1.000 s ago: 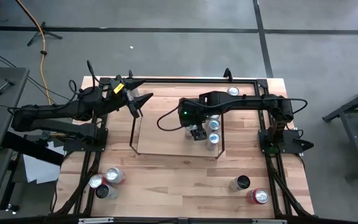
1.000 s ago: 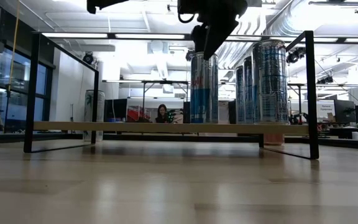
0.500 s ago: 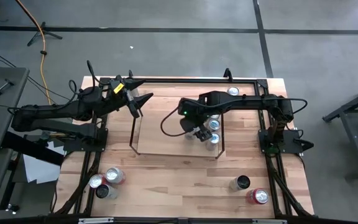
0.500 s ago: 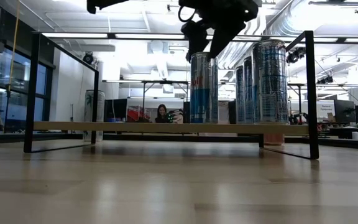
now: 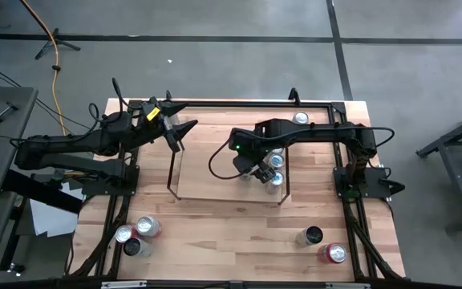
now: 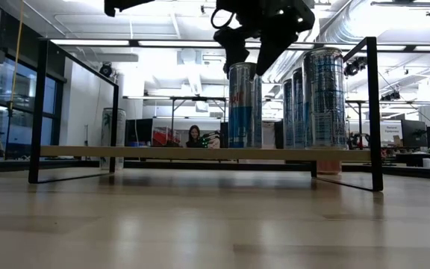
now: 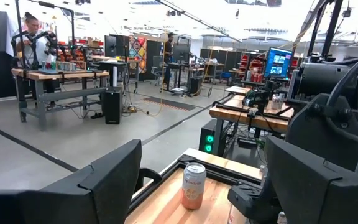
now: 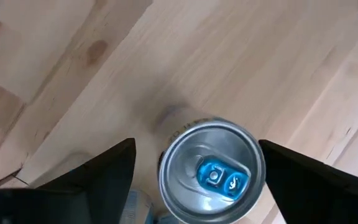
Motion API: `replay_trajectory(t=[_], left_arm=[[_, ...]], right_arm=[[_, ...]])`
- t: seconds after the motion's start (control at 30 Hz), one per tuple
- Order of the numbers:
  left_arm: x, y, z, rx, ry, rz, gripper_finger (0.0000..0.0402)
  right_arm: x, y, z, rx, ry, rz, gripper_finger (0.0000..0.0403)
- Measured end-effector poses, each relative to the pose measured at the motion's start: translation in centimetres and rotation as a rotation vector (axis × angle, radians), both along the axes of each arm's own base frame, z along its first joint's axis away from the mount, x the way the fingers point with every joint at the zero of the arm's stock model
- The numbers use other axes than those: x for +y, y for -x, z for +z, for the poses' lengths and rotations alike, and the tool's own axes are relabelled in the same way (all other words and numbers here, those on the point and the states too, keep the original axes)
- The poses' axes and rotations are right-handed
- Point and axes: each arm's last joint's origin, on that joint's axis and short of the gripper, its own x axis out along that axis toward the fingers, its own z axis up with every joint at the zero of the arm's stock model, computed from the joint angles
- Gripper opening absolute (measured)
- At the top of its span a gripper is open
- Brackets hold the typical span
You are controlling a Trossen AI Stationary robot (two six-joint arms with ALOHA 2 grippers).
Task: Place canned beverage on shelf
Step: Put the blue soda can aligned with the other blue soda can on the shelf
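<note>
The shelf (image 5: 207,172) is a low light-wood board with black wire end frames, seen edge-on in the low view (image 6: 148,152). Four tall blue-and-silver cans stand upright on its right half (image 6: 243,104) (image 6: 293,112) (image 6: 325,97). My right gripper (image 6: 246,56) hangs open and points down over the leftmost can (image 8: 211,171). Its fingers stand on either side of the can's top with a gap on one side only. My left gripper (image 5: 179,132) waits open, raised over the shelf's far left corner.
Three loose cans lie grouped at the table's near left (image 5: 137,233). Two more stand near right (image 5: 310,236) (image 5: 333,254). One peach can stands at the far edge (image 5: 301,118) (image 7: 193,185). The shelf's left half is bare board.
My right gripper has rolled about its own pointing line while staying above the leftmost can. In the low view its fingers, first seen one behind the other, now show side by side. The cans have kept still.
</note>
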Motion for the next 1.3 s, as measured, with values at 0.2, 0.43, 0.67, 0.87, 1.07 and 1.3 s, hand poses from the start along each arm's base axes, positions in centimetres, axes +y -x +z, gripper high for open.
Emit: replay_trajectory(t=[0.2, 0.43, 0.67, 0.87, 1.07, 1.3], left_arm=[[0.0, 0.0, 0.0, -0.011, 0.022, -0.003, 0.0299], [0.0, 0.0, 0.0, -0.011, 0.022, -0.003, 0.0299], [0.0, 0.0, 0.0, -0.011, 0.022, -0.003, 0.0299], [0.0, 0.0, 0.0, -0.011, 0.022, -0.003, 0.0299], [0.0, 0.0, 0.0, -0.011, 0.021, -0.003, 0.0299], [0.0, 0.0, 0.0, -0.011, 0.021, -0.003, 0.0299]], right_arm=[[-0.2, 0.0, -0.2, 0.004, 0.011, -0.009, 0.0269], [-0.3, 0.0, -0.2, 0.007, -0.007, -0.190, 0.0228], [-0.4, 0.1, -0.1, 0.001, -0.149, -0.717, 0.0230], [-0.2, 0.1, -0.1, 0.010, -0.280, -1.049, 0.0242], [0.4, 0.2, -0.1, -0.004, -0.285, -1.197, 0.0245], [0.7, 0.9, -0.1, 0.033, -0.229, -1.236, 0.0246]])
